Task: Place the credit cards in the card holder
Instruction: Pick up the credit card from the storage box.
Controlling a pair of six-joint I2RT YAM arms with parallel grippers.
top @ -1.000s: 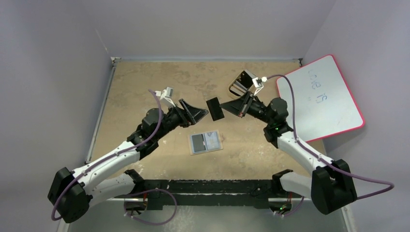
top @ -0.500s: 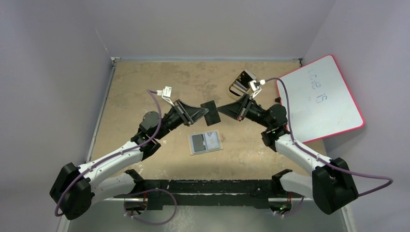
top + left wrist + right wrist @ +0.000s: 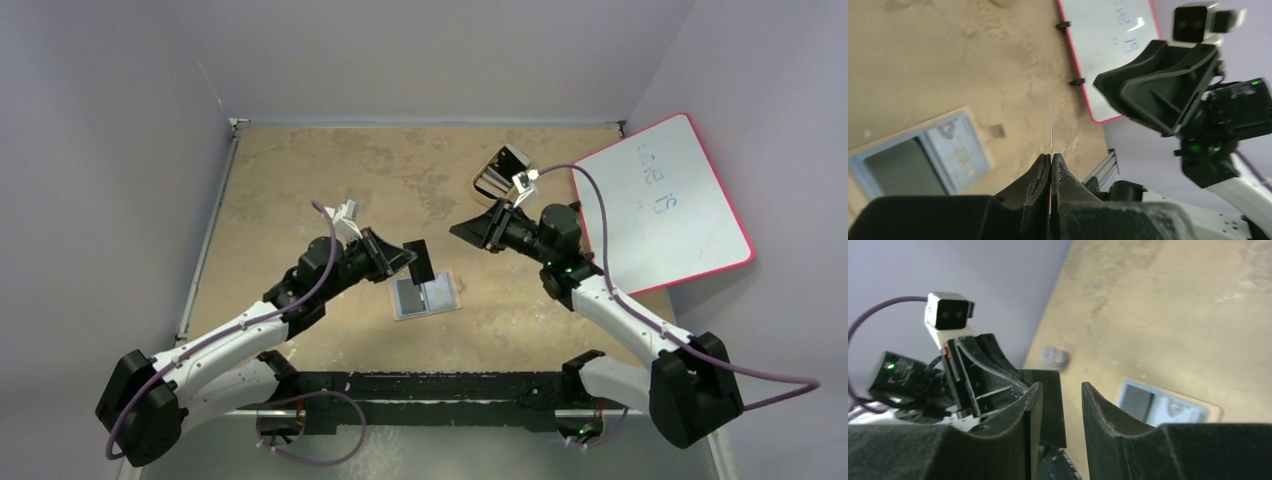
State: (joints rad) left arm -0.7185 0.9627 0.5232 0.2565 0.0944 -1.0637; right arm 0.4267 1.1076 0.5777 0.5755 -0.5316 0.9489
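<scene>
The card holder lies open and flat on the table, tan-rimmed, with a dark left panel and a pale blue-grey face on the right; it also shows in the left wrist view and the right wrist view. My left gripper is shut on one credit card, which looks dark from above and hangs just over the holder's upper left edge. In the left wrist view the card shows edge-on as a thin line rising from the left gripper. My right gripper stands open and empty, up and right of the card.
A tan oval tray with items sits at the back, right of centre. A red-rimmed whiteboard lies at the table's right edge. The two grippers face each other closely above the table's middle.
The card passed from the right gripper to the left. The left gripper shut on it and carried it down toward the holder. The right gripper opened and sank a little.
</scene>
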